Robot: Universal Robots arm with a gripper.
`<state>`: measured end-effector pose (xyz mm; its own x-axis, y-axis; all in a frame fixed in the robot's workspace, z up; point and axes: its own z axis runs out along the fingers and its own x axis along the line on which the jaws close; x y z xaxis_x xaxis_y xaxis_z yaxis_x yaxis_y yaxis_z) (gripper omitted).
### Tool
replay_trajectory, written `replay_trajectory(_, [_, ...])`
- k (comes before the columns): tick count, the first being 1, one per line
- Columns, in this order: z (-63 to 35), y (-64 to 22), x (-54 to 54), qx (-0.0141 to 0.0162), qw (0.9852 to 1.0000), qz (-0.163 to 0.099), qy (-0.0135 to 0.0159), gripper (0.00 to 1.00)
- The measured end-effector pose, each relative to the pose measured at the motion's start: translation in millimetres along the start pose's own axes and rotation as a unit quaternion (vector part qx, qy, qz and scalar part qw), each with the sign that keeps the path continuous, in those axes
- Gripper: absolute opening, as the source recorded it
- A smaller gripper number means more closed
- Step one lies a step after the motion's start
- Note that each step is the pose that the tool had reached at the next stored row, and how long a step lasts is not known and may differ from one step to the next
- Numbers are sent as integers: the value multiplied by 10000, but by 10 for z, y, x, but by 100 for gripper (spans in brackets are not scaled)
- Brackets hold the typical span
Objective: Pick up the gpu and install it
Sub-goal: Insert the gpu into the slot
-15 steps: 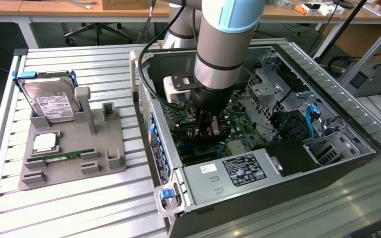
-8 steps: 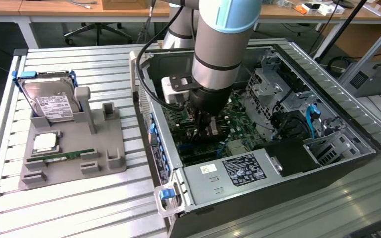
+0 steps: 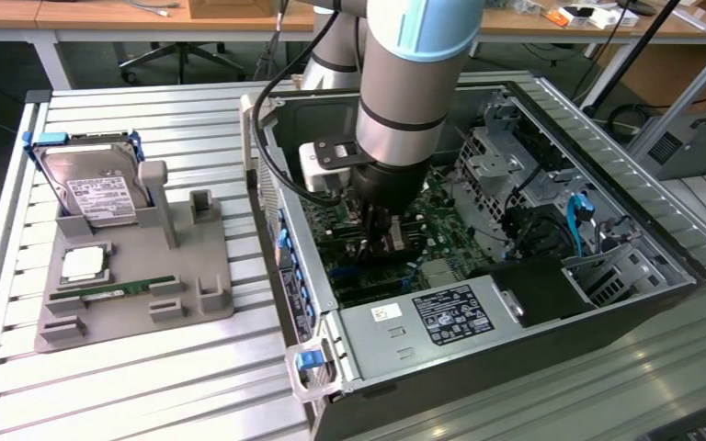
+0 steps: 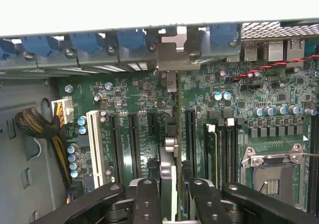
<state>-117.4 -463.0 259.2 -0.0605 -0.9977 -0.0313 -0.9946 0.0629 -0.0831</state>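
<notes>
Gripper [image 4: 168,191] clamped on the gpu [image 4: 168,149] inside the PC case [image 3: 647,220], on a slatted aluminium table [image 3: 144,110], office desks [image 3: 108,14] behind.

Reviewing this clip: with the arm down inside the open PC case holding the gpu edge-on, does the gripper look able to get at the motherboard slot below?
Probably yes: the gripper holds the gpu over the motherboard, with nothing visibly between.
</notes>
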Motion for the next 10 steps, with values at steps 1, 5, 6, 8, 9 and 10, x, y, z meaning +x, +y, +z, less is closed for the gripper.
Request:
replay_trajectory(1, [0, 0, 0, 1, 10000, 0, 0, 27])
replay_trajectory(5, [0, 1, 0, 2, 10000, 0, 0, 27])
replay_trajectory(6, [0, 5, 0, 2, 10000, 1, 0, 27])
replay_trajectory(8, [0, 13, 1, 2, 10000, 0, -1, 27])
replay_trajectory(9, [-1, 16, 1, 2, 10000, 0, -1, 27])
replay_trajectory(10, [-1, 17, 1, 2, 10000, 0, 0, 27])
